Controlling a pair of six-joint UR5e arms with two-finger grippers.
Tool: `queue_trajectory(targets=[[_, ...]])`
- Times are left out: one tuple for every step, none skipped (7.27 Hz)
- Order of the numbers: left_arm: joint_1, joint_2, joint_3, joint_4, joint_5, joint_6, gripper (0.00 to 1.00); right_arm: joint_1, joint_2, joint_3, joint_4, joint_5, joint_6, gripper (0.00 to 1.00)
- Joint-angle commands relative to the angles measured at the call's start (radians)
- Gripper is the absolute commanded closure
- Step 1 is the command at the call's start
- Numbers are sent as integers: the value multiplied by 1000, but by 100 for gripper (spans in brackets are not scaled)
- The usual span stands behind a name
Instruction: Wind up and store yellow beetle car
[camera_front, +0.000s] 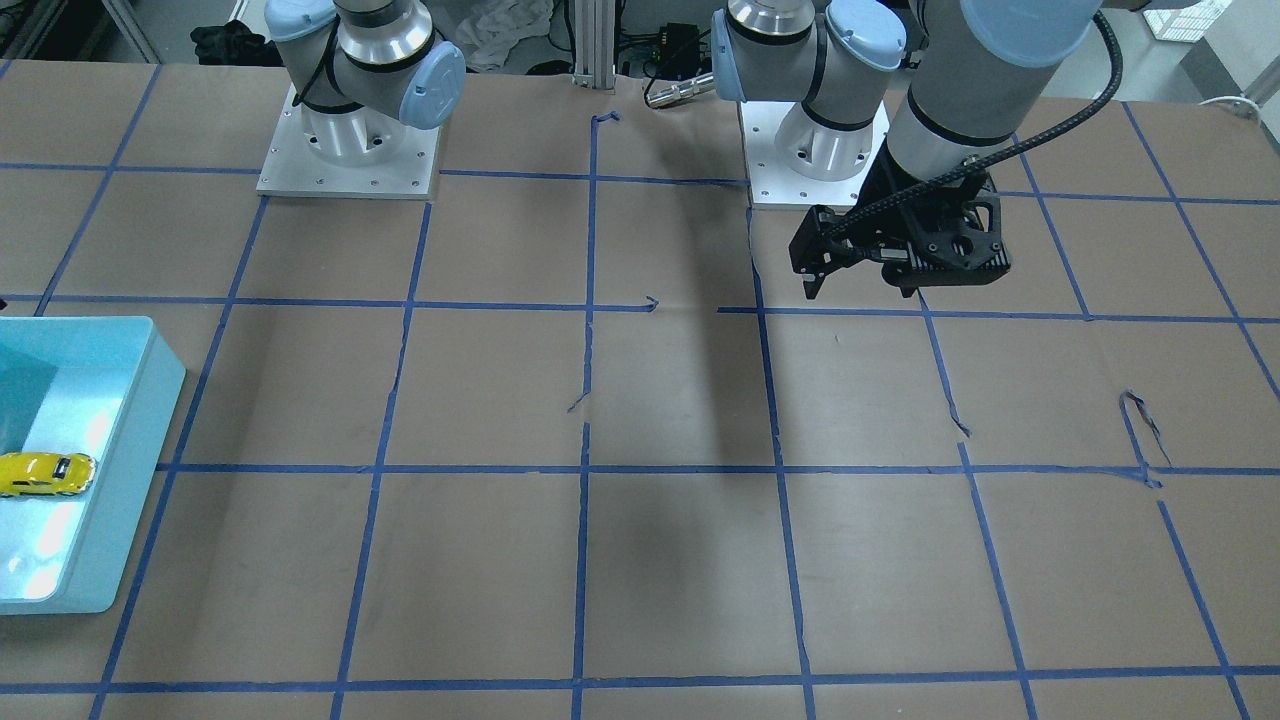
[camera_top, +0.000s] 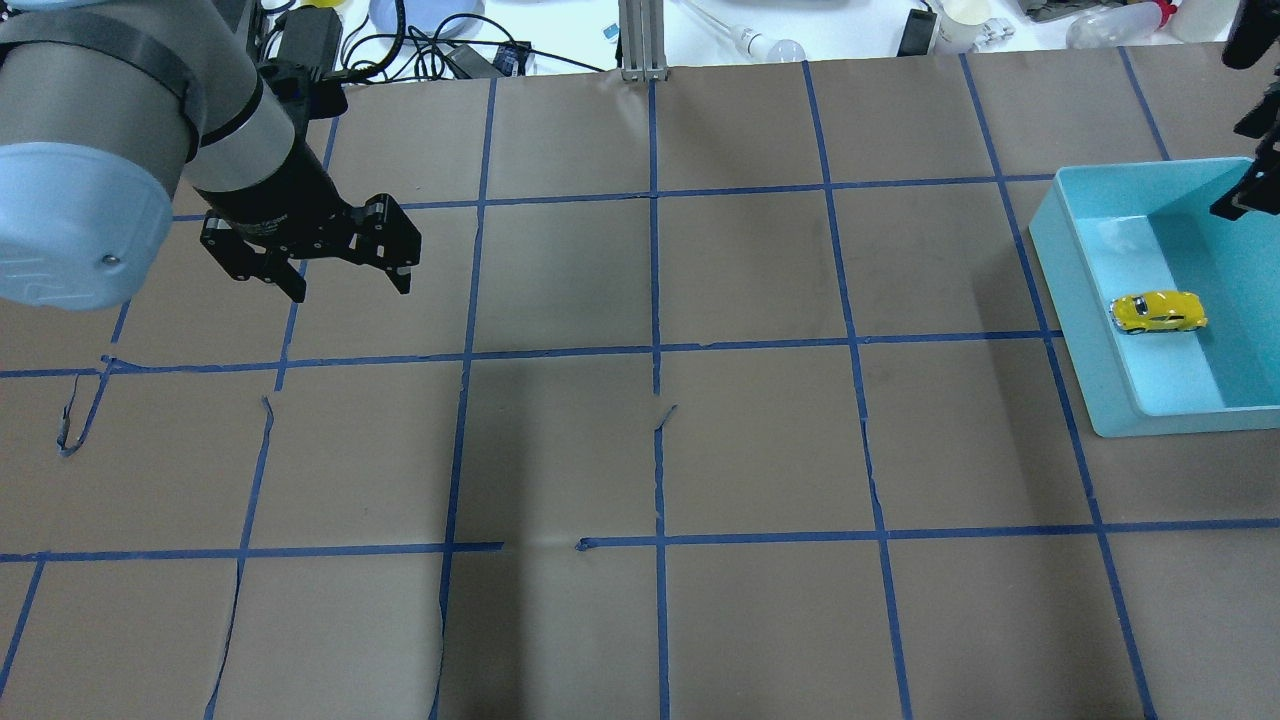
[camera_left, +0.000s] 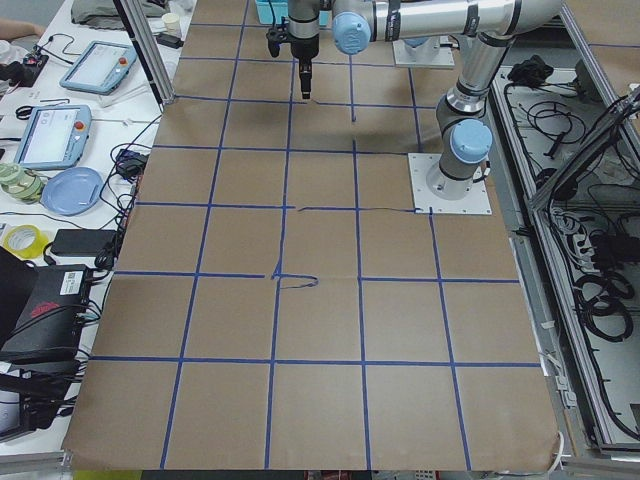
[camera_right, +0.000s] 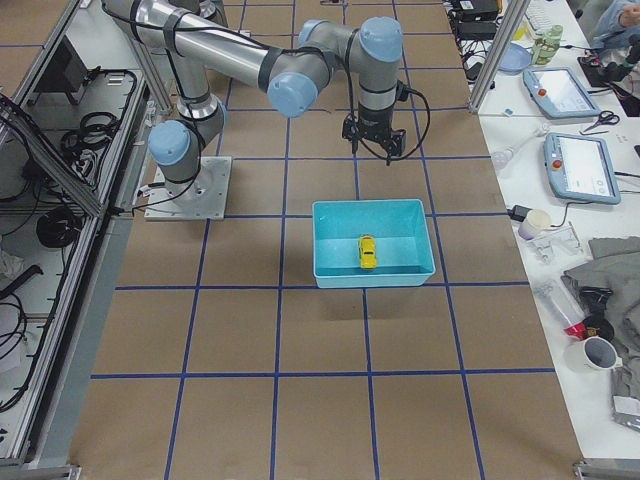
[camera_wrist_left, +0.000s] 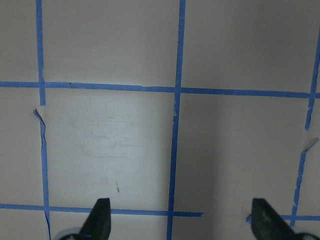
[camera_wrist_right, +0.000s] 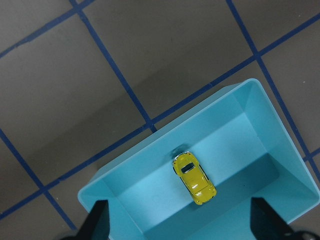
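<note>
The yellow beetle car (camera_front: 45, 473) lies on the floor of a light-blue bin (camera_front: 150, 400) at the table's right end. It also shows in the overhead view (camera_top: 1158, 312), the right side view (camera_right: 367, 252) and the right wrist view (camera_wrist_right: 194, 178). My right gripper (camera_wrist_right: 181, 220) is open and empty, high above the bin (camera_wrist_right: 125, 200), with the car between and below its fingers. My left gripper (camera_top: 350, 290) is open and empty, hanging above bare table near its base; it also shows in the front view (camera_front: 858, 288) and the left wrist view (camera_wrist_left: 182, 220).
Brown paper with a blue tape grid covers the table (camera_top: 650, 450). The two arm bases (camera_front: 345, 150) (camera_front: 815, 150) stand on the robot's side. Cables and clutter lie beyond the far edge (camera_top: 450, 40). The bin's walls (camera_top: 1075, 300) surround the car.
</note>
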Motion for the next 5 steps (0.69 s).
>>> queue_trajectory(targets=[[1,-2,0,9,-2,-2,0,108,-35,-1,24,1,233,0],[1,-3,0,19,-2,-2,0,170,-41,-2,38,2,380,0],[1,-5,0,19,-2,-2,0,248,-43,-2,38,2,535,0],[1,-8,0,20,0,8,0,337,-43,-4,35,1,709,0],[3,-9,0,20,3,9,0,403,-41,-4,34,1,893,0]])
